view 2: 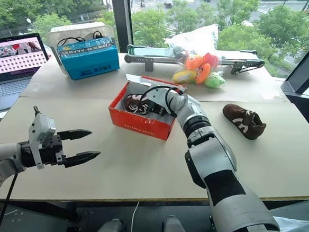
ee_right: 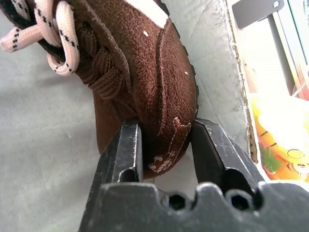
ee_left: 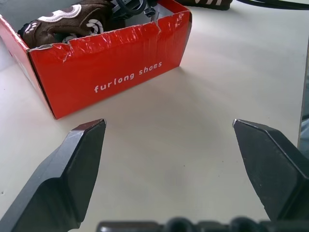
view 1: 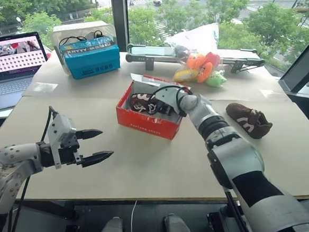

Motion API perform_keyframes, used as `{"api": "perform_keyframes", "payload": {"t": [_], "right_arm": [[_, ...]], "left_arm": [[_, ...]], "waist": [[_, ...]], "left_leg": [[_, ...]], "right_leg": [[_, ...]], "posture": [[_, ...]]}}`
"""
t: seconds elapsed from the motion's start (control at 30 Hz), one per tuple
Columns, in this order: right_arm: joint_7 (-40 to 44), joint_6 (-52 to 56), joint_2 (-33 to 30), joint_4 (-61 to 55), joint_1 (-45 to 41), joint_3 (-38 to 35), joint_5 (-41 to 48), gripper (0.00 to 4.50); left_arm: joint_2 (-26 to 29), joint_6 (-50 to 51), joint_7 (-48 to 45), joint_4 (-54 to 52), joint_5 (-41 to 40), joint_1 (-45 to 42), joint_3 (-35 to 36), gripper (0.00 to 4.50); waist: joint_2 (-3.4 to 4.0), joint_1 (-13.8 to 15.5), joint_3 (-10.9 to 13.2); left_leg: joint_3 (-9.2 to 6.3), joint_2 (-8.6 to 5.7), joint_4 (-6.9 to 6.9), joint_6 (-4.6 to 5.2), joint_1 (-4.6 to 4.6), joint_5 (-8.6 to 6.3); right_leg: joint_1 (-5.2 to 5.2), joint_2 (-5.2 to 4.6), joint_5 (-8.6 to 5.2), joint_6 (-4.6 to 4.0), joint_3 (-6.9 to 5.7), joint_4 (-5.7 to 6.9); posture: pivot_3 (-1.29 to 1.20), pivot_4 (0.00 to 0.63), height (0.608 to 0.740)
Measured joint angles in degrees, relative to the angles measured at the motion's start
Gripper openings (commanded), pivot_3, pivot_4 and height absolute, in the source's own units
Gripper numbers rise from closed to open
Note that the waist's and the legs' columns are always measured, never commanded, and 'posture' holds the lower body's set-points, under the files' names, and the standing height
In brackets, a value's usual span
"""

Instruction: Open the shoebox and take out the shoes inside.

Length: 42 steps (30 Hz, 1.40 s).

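Two brown shoes: one (ee_right: pixel 145 77) lies in the open red shoebox (view 1: pixel 146 123), its heel pinched by the right gripper (ee_right: pixel 164 145). The other shoe (view 1: pixel 248 120) sits apart on the table (view 1: pixel 156 169), and the left gripper (view 1: pixel 93 146) hovers wide open, empty.

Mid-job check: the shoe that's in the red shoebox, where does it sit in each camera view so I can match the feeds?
Left eye: the shoe lies in the shoebox, centre table.
Right eye: same shoe, just left of centre.
Left wrist: its toe shows over the torn front wall.
Right wrist: its heel sits between the right gripper fingers.
Shared landmark: the red shoebox.
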Motion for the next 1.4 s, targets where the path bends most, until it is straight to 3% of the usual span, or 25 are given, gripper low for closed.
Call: {"api": "perform_keyframes", "payload": {"t": [0.3, 0.57, 0.9, 1.2, 1.4], "right_arm": [[0.2, 0.5, 0.0, -0.2, -0.1, -1.4, 0.2, 0.94], [9.1, 0.5, -0.6, 0.2, -3.5, -1.9, 2.3, 0.94], [14.5, 2.0, -2.6, -1.1, -4.6, -5.0, 6.9, 0.94], [22.9, 5.7, -6.3, -11.0, -4.3, -5.3, 9.2, 0.94], [24.2, 6.2, -3.9, -21.3, 3.6, 2.2, 6.1, 0.94]], "left_arm": [[-0.1, -0.5, -0.2, 1.2, 0.4, -2.0, -2.1, 4.5], [-1.9, -1.0, -0.6, 4.1, 1.3, -5.3, -5.8, 4.5], [-2.5, -2.5, -2.4, 7.5, 3.1, -8.9, -8.5, 4.5], [-3.6, -3.4, -3.3, 9.9, 4.1, -10.4, -10.0, 4.5], [-3.8, -3.5, -3.4, 10.4, 4.5, -11.3, -10.2, 4.5]], "waist": [[0.0, 0.0, 0.0], [0.03, -0.1, 0.0], [0.03, -0.1, 0.0], [0.03, -0.3, 0.0], [0.02, -0.1, 0.0]], "left_leg": [[0.0, 0.0, 0.0, 0.0, -0.01, 0.0], [0.0, 0.0, -0.02, 0.0, -0.11, 0.0], [0.0, -0.01, -0.05, 0.0, -0.15, 0.0], [0.0, 0.01, -0.05, 0.0, -0.17, 0.0], [0.0, 0.0, -0.04, -0.01, -0.2, 0.0]], "right_leg": [[-0.01, 0.0, 0.0, 0.0, 0.0, 0.0], [-0.12, 0.01, 0.02, -0.03, 0.0, 0.01], [-0.17, 0.0, 0.05, -0.07, 0.0, 0.01], [-0.22, 0.03, 0.17, -0.28, 0.0, 0.02], [-0.23, 0.0, 0.17, -0.27, 0.0, 0.03]], "posture": [[0.0, 0.15, 0.715], [0.0, 0.15, 0.715], [0.0, 0.15, 0.715], [0.0, 0.15, 0.715], [0.0, 0.15, 0.715]]}}
